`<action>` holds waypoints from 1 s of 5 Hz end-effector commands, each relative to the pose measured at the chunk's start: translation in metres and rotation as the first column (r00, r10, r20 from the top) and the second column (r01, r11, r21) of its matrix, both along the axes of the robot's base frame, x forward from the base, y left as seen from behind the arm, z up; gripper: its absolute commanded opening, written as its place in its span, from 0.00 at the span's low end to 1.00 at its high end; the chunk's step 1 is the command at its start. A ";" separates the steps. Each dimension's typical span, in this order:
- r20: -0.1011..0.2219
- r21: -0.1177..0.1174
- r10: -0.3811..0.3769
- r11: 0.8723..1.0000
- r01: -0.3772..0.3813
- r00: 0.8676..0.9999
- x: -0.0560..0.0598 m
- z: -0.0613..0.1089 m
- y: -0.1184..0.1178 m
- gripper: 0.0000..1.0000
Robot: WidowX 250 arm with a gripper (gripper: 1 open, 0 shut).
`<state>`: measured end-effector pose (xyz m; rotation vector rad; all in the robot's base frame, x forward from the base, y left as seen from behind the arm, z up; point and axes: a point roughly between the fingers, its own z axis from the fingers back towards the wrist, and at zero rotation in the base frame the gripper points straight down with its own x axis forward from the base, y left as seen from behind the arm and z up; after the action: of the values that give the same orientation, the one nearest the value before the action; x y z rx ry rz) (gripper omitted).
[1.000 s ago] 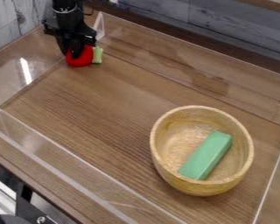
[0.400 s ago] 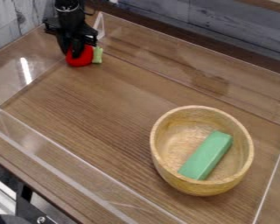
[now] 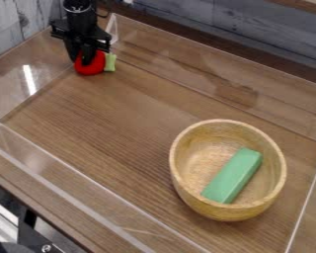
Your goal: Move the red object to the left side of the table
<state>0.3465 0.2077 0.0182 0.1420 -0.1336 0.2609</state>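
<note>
right now my black pincer [image 3: 83, 56] sits directly atop the small round red toy [image 3: 87, 67], pinching it against the wood-grain bench [image 3: 121, 128].

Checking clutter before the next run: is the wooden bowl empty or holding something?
Not empty. The bowl stands upright on the table with a green block lying slanted inside it. Nothing else shows in it.

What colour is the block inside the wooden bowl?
Green. The block lies in the wooden bowl, clearest in the camera view, the only one.
</note>
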 end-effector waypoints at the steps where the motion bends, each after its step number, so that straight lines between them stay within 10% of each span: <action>1: -0.060 -0.022 0.004 1.000 -0.006 0.998 -0.008 -0.017 -0.004 0.00; 5: -0.117 -0.015 0.019 1.000 -0.021 0.993 -0.017 -0.015 -0.003 0.00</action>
<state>0.3366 0.2076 0.0185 0.1559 -0.0577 0.2680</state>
